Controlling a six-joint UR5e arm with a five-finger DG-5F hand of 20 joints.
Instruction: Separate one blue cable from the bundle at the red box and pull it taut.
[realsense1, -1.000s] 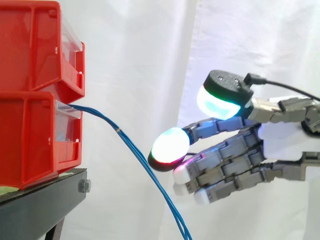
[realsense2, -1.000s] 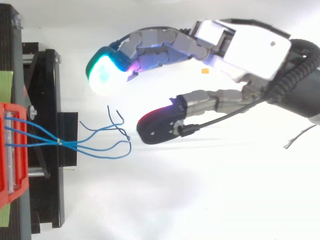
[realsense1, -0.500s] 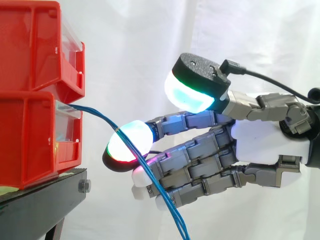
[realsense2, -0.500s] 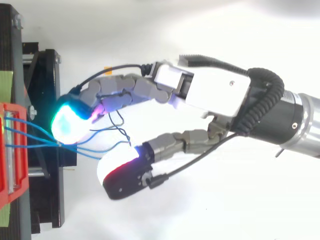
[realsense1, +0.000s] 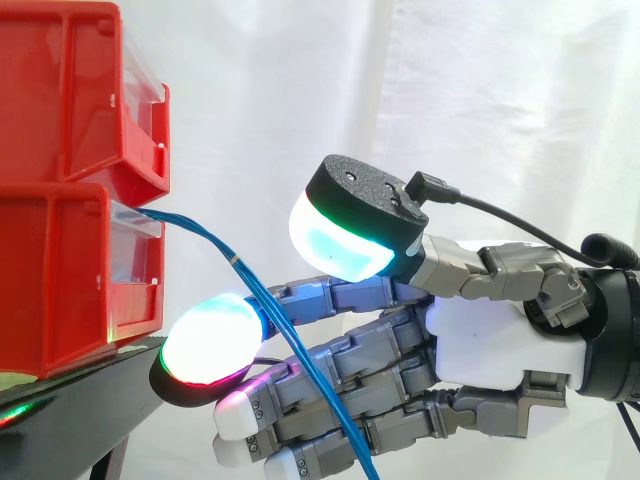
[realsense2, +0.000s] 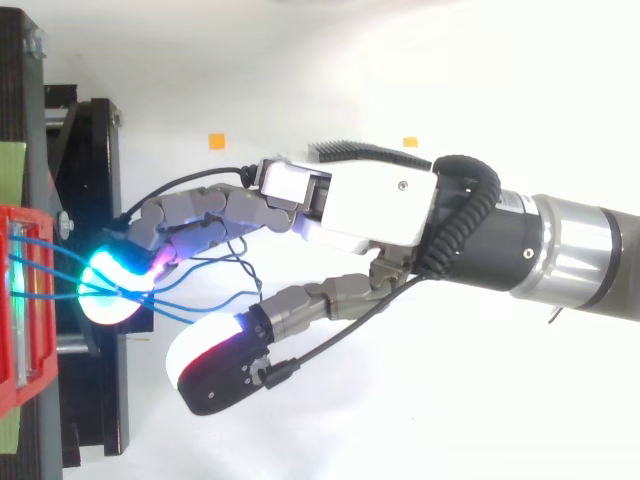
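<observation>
Blue cables (realsense1: 236, 263) come out of the lower red bin's (realsense1: 60, 270) front, sag as a bundle to the right, and run down across the front of the hand's (realsense1: 490, 335) fingers. The hand comes in from the right with its fingers nearly straight toward the bin and its thumb (realsense1: 345, 235) raised well above them, clamping nothing. One glowing pad (realsense1: 210, 340) sits just beside the black stand's (realsense1: 90, 400) edge, lower than the bundle. From above, that pad lies where the cables converge, and their loose ends fan out between fingers and thumb.

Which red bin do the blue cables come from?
The lower red bin: the blue cables leave the top of its front; the upper red bin has none.
</observation>
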